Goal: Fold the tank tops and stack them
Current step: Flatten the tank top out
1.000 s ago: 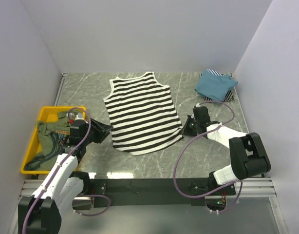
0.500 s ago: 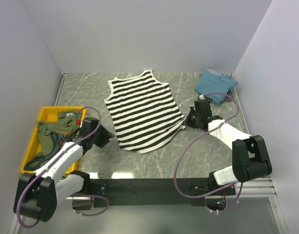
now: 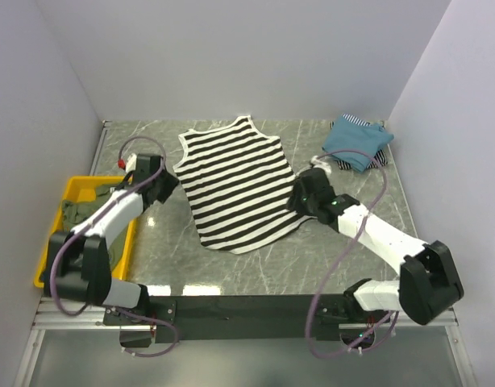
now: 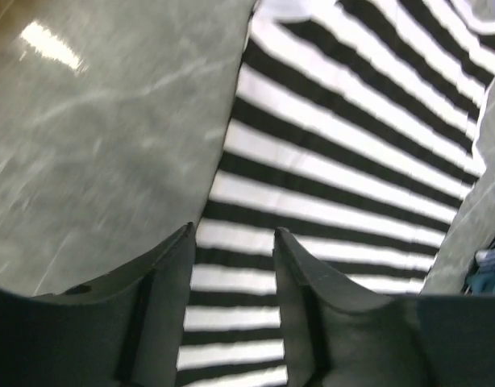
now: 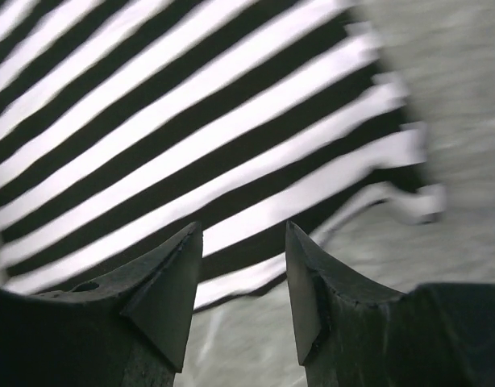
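Four tank tops show on one grey marbled tabletop (image 3: 255,266). The black-and-white striped top (image 3: 235,185) lies spread flat mid-table. One yellow bin (image 3: 90,184) at the left holds a crumpled olive top (image 3: 74,214). Far right, a folded teal top (image 3: 356,145) sits on a pinstriped top (image 3: 352,121). The left end effector (image 4: 231,234) and right end effector (image 5: 243,230) hang half open and empty over the striped top's side edges.

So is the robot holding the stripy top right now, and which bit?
No, nothing is held. The left gripper and the right gripper are both open, one at each side edge of the black-and-white striped tank top.
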Available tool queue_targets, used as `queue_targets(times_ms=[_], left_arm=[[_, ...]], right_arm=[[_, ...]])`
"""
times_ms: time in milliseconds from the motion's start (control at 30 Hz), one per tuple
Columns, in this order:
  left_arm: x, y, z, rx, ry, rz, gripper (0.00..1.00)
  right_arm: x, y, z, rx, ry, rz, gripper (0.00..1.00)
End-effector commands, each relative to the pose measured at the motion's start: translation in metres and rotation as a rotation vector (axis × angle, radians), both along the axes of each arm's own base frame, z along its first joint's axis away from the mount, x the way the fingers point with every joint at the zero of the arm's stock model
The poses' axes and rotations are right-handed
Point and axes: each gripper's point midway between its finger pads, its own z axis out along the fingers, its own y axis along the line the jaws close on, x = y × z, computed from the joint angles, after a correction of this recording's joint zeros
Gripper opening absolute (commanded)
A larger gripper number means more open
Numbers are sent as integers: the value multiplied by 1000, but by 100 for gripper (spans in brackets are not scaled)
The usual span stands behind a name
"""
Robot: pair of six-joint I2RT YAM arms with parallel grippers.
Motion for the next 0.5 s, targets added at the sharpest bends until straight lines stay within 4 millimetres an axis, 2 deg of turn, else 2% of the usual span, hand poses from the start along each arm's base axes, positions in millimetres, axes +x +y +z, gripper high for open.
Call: queue_targets(times_ms=[0, 33, 67, 100, 167, 200, 233, 267, 300, 333, 367, 433, 467], left_arm=[[35, 9, 1, 31, -27, 28, 47], [39, 7, -3, 20, -17, 17, 46], [43, 7, -20, 20, 27, 14, 46], [54, 6, -16, 8, 10, 7, 44], [61, 6, -31, 7, 44, 0, 44], [69, 8, -29, 7, 31, 3, 43], [75, 9, -34, 20, 31, 1, 42], [78, 12, -36, 28, 32, 4, 42], [86, 13, -33, 32, 22, 4, 42], [90, 14, -40, 44, 32, -7, 41], [93, 14, -40, 39, 26, -15, 41], [100, 16, -42, 25, 9, -21, 40], [102, 17, -47, 23, 17, -18, 39]], right_arm=[[-18, 51, 39, 45, -88, 84, 53], [-26, 66, 40, 56, -93, 124, 52], [-33, 82, 42, 76, -92, 166, 52], [-51, 107, 39, 89, -79, 239, 52], [-61, 136, 46, 108, -92, 296, 51], [-70, 151, 37, 95, -69, 328, 50], [-85, 176, 34, 84, -59, 391, 49], [-96, 189, 43, 103, -70, 429, 48], [-102, 201, 30, 78, -45, 448, 46], [-119, 215, 25, 68, -29, 497, 45], [-123, 228, 18, 55, -16, 513, 44], [-134, 246, 13, 60, -6, 545, 44], [-140, 260, 18, 70, -13, 570, 44]])
